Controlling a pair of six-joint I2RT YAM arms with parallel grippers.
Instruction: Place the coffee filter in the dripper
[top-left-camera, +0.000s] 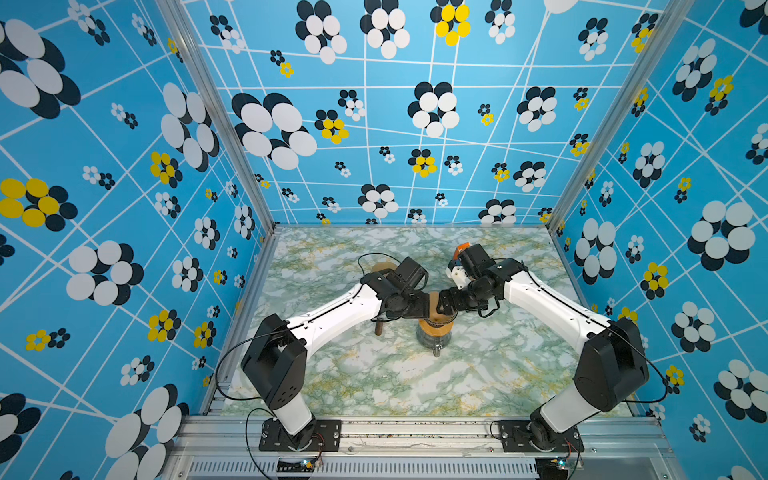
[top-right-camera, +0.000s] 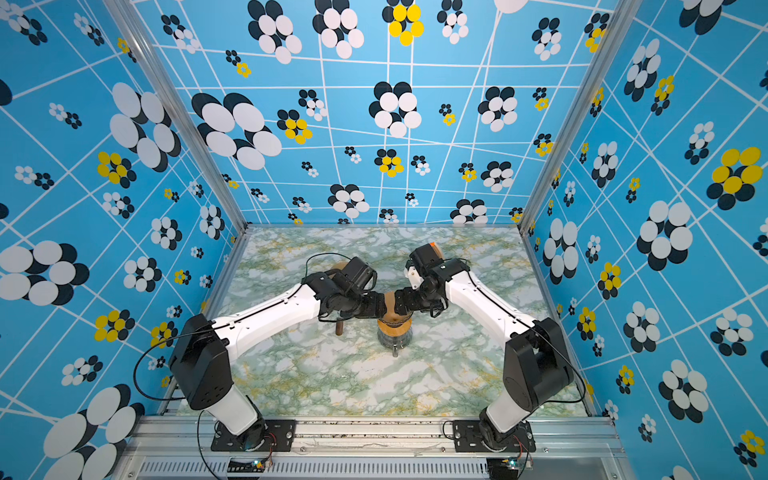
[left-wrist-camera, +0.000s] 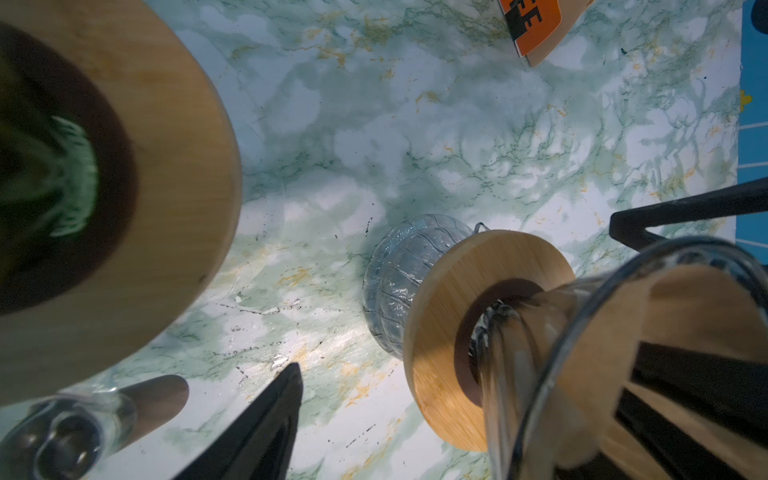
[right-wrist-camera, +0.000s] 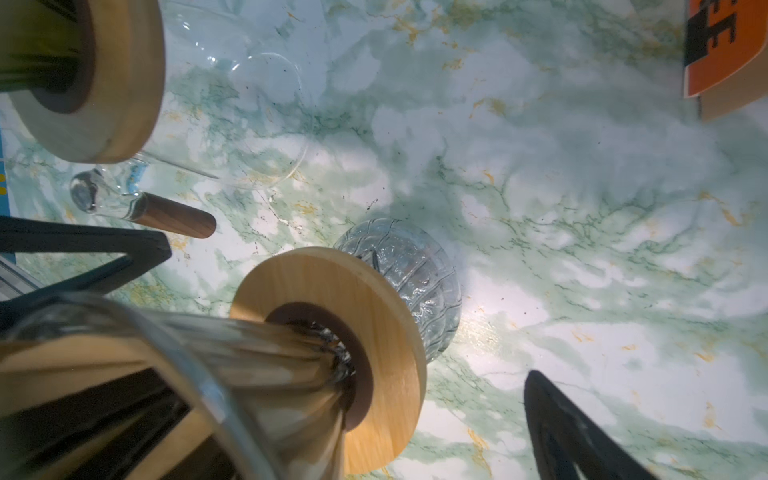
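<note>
Atop the ribbed glass jar (left-wrist-camera: 392, 282) at mid-table, the brown paper filter (left-wrist-camera: 702, 307) lies inside the glass dripper (left-wrist-camera: 446, 299), left gripper (top-left-camera: 419, 306) and right gripper (top-left-camera: 448, 302) both spread-jawed at its rim, gripping nothing, so seemingly only withdrawal remains.

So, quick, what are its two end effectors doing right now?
Left end effector: open, straddling the dripper rim, clamping nothing.
Right end effector: open, straddling the same rim, clamping nothing.

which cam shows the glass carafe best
Right wrist: the glass carafe shows clear body and wooden handle. Left wrist catches only the handle and a bit of glass; both top views show just its tip.
</note>
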